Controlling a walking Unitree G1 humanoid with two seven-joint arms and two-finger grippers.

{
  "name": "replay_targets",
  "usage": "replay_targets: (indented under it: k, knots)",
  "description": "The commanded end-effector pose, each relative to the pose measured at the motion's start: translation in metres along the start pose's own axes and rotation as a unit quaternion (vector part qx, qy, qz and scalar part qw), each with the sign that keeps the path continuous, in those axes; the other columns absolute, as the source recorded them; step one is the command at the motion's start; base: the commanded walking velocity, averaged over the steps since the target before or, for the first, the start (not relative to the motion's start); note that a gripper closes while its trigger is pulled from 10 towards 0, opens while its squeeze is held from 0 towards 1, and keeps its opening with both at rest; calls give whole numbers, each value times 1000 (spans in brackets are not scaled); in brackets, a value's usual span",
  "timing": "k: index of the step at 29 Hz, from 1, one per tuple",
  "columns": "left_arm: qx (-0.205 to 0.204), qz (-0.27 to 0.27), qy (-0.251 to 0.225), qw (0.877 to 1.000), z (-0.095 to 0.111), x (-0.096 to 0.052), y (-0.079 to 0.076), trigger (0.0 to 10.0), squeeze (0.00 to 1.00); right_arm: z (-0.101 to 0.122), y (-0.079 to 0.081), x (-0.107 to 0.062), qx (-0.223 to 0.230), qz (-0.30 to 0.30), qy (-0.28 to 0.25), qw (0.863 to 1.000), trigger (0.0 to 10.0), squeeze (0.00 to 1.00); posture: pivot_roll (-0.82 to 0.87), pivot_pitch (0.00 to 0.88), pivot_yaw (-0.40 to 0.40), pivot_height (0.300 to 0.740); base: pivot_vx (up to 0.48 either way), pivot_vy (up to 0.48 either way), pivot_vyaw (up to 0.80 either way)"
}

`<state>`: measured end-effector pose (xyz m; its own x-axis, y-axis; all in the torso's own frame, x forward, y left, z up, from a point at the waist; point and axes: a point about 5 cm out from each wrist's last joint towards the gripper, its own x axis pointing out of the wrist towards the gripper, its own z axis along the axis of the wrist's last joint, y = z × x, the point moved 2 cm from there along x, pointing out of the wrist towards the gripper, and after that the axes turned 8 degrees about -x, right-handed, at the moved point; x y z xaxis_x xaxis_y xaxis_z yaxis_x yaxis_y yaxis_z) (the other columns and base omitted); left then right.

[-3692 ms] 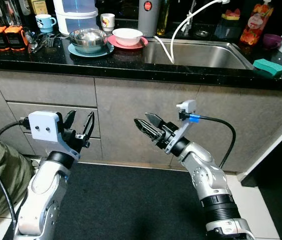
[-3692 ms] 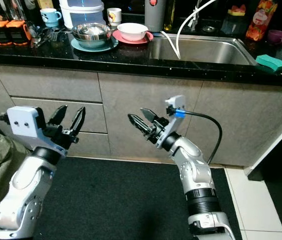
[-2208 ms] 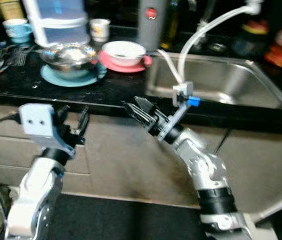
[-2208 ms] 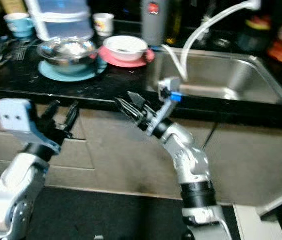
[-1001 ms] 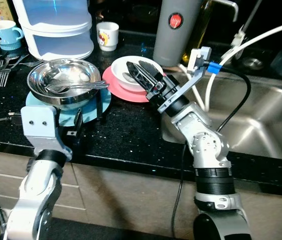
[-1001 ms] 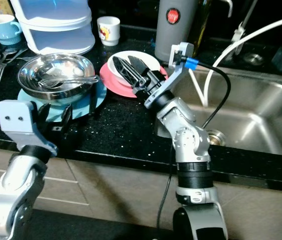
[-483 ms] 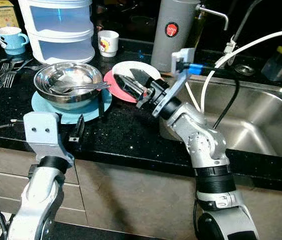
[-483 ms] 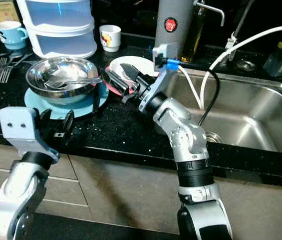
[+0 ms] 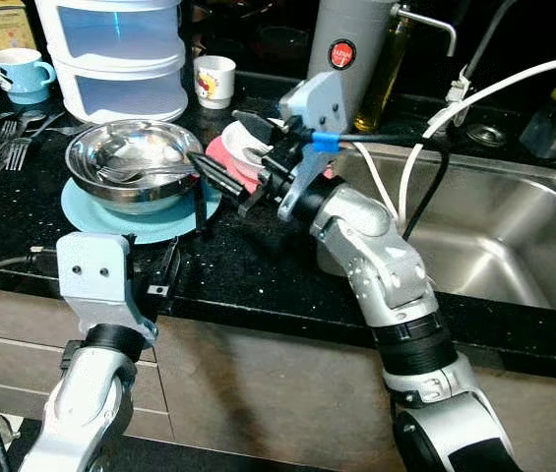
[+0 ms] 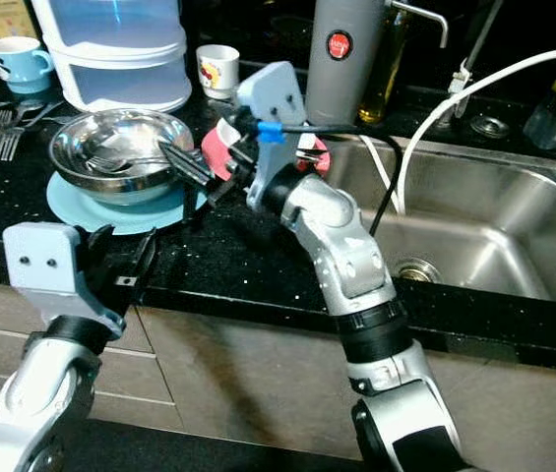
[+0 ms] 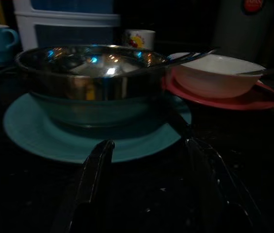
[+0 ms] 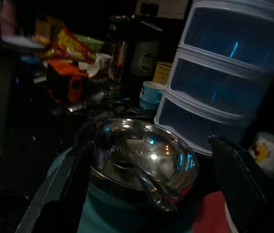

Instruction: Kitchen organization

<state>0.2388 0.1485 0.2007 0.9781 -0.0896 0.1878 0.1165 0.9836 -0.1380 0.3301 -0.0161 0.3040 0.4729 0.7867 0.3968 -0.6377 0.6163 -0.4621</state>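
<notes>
The right arm is crossing in front of the pink plate [image 9: 220, 150] and the white bowl [image 9: 241, 137] on it, hiding most of both, and the right wrist view is dim but still shows the far clutter, with an orange item, a yellow packet and a green bowl among it. The right hand [image 9: 230, 157] is reaching leftward over the black table [image 9: 258, 265], its two black fingers spread apart with nothing between them, the tips just beside the near right rim of the steel bowl [image 9: 135, 159]. That bowl is sitting upright on a teal plate [image 9: 95, 211] toward the left of the table, and a utensil [image 9: 150, 173] is lying across it, its long axis running left to right, the handle sticking out over the right rim toward the right hand; whether it is a fork or a spoon is hard to tell. In the right wrist view the bowl [image 12: 139, 158] is lying between the two fingers, with the stacked clear containers [image 12: 229, 73] behind it. The left hand [image 9: 164, 258] is hovering low at the table's front edge, just before the teal plate, fingers also apart and empty; its wrist view is dim, showing the bowl [image 11: 90, 68] straight ahead and the white bowl beside it. A grey flask [image 9: 351, 49], a small cup [image 9: 216, 79] and a blue mug [image 9: 14, 74] are standing along the back, and the sink [image 9: 514, 246] lies to the right, partly cut off by the frame.
</notes>
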Motion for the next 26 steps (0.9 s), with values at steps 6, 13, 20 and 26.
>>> replay_targets:
  k: [6, 13, 20, 26]
  knots:
    - [-3, 4, 12, 1000, -3, -3, -7, 10000, 0, -7, 13, 0, -156, 92, 31, 983, 10000, 0, 168, 27, -89, 740, 0, 0, 593]
    - [-3, 7, 11, 1000, -2, -3, -7, 10000, 0, -10, 13, 0, -188, 116, 46, 974, 10000, 0, 165, 26, -83, 740, 0, 0, 0]
    - [6, 20, 10, 1000, 0, -3, -3, 10000, 0, -26, 20, 2, -256, 144, 87, 952, 10000, 0, 170, 27, -83, 740, 0, 0, 0]
    - [24, 9, 17, 1000, -4, -4, -6, 10000, 0, -28, 12, 1, -291, 147, 106, 939, 10000, 0, 167, 30, -80, 740, 0, 0, 0]
